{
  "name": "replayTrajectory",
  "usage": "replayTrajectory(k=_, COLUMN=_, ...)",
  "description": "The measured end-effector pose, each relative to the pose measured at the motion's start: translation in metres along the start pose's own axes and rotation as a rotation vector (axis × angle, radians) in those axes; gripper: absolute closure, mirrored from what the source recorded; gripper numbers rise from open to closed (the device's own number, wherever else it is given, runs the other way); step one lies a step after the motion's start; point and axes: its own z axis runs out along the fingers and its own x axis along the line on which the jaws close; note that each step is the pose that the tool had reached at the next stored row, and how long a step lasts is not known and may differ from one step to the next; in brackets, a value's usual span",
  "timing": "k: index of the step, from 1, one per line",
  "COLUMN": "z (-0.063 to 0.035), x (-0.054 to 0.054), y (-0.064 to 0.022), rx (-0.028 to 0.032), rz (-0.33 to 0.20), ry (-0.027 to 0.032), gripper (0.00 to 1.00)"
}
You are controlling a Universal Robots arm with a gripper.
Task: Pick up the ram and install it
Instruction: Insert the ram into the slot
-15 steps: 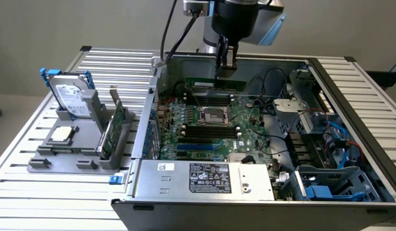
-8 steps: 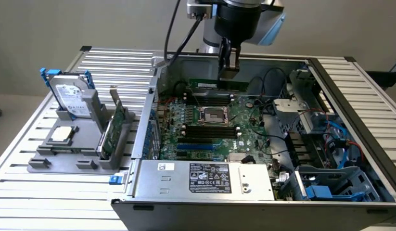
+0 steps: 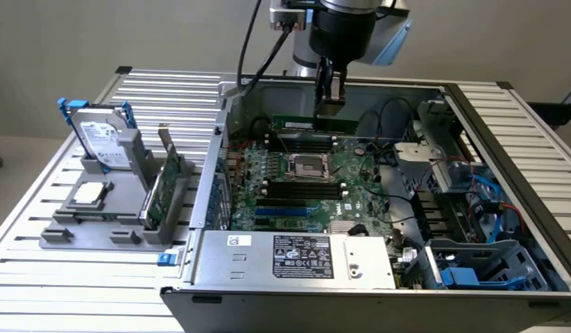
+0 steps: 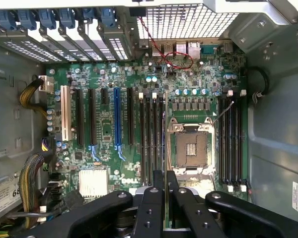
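Exterior view: black two-finger gripper, nearly pressed together, pinching long thin green circuit-board ram stick by its upper edge, held upright low over green motherboard inside open grey computer case.

Open room surrounds the end effector over the motherboard (cables crowd the exterior view's right).

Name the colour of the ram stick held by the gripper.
Green. The ram, pinched in the gripper, shows best in the exterior view.
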Motion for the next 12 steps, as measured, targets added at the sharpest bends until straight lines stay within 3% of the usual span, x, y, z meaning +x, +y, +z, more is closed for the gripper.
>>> replayTrajectory(k=12, z=0.0029, x=0.0018, y=-0.0002, rx=0.0003, rz=0.000, ry=-0.0014, gripper=0.86)
